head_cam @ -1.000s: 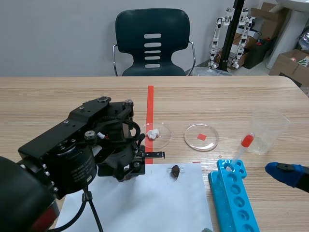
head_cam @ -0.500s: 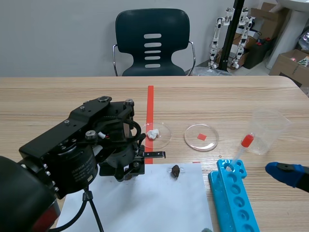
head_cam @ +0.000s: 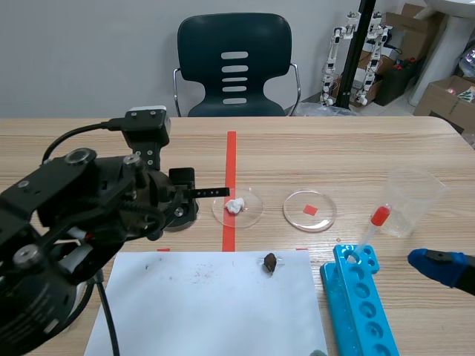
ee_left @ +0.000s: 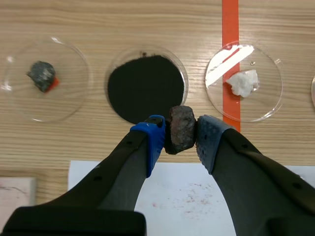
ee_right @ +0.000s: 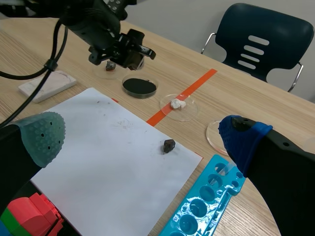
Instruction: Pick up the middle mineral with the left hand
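**Dark brown mineral clamped in the left gripper, above the dishes**

The dark brown mineral (ee_left: 181, 129) sits pinched between the 2 blue pads of the left gripper (ee_left: 180, 135), which is closed firmly on it. In the right wrist view the gripper hangs in the air over the row of dishes, so the stone is off the table. Seen from the left wrist, it is over the strip of wood between the black-filled dish (ee_left: 145, 88) and the far edge of the white paper sheet (ee_left: 187, 196).

To one side of the black dish stands a clear dish (ee_left: 74, 54) with a grey stone (ee_left: 43, 74). To the other side a clear dish (ee_left: 266, 105) with a white mineral (ee_left: 243, 82) lies across the red tape line (ee_left: 230, 19).

A small dark stone (head_cam: 270, 261) lies on the sheet near its far edge. Beyond it is 1 more dish (head_cam: 309, 210) with a red square inside. A blue tube rack (head_cam: 360, 304) lies beside the sheet, with a red-bulbed dropper (head_cam: 375, 222) and a clear plastic cup (head_cam: 412, 200) behind it.

The right gripper (ee_right: 142, 135) is raised high on its own side, its fingers spread wide, with nothing between them.
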`<state>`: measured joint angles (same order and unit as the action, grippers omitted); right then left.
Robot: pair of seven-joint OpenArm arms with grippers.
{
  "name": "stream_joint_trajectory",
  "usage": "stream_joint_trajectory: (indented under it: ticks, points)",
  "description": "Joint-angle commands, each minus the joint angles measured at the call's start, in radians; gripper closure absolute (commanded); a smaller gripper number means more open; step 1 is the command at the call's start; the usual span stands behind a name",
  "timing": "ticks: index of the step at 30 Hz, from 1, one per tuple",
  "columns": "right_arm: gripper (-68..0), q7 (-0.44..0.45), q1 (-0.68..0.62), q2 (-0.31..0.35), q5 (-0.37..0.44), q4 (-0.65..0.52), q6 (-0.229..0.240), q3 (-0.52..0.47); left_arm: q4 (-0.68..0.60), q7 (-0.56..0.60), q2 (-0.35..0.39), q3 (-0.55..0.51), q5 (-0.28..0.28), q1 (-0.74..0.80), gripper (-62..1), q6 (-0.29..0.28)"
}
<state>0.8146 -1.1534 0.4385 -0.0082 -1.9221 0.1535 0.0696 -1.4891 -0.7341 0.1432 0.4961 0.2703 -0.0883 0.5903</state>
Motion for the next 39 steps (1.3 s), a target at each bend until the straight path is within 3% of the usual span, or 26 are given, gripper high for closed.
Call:
stream_joint_trajectory:
  ticks: [1, 5, 12, 19, 28, 35, 37, 39]
  points:
    - [-67.9, 0.018, 0.004, 0.005, 0.011, -0.011, 0.0, -0.003, -0.034, 0.061, 0.023, -0.005, -0.002, 0.026, -13.0, -0.002]
    - [-67.9, 0.018, 0.004, 0.005, 0.011, -0.011, 0.0, -0.003, -0.129, 0.202, 0.088, -0.005, -0.002, 0.101, -13.0, -0.022]
    - [-67.9, 0.018, 0.004, 0.005, 0.011, -0.011, 0.0, -0.003, -0.262, 0.443, 0.21, -0.073, -0.01, 0.274, -13.0, -0.286]
    - [-67.9, 0.018, 0.004, 0.005, 0.011, -0.011, 0.0, -0.003, -0.389, 0.655, 0.291, -0.19, -0.041, 0.485, -13.0, -0.425]
    - [-67.9, 0.018, 0.004, 0.005, 0.011, -0.011, 0.0, -0.003, -0.464, 0.841, 0.292, -0.337, -0.127, 0.727, -13.0, -0.642]
    - [-67.9, 0.018, 0.004, 0.005, 0.011, -0.011, 0.0, -0.003, -0.477, 0.976, 0.292, -0.363, -0.254, 0.88, -13.0, -0.661]
    - [-67.9, 0.018, 0.004, 0.005, 0.011, -0.011, 0.0, -0.003, -0.476, 0.982, 0.29, -0.363, -0.304, 0.895, -13.0, -0.661]
    - [-67.9, 0.018, 0.004, 0.005, 0.011, -0.011, 0.0, -0.003, -0.476, 0.97, 0.29, -0.363, -0.317, 0.894, -13.0, -0.661]
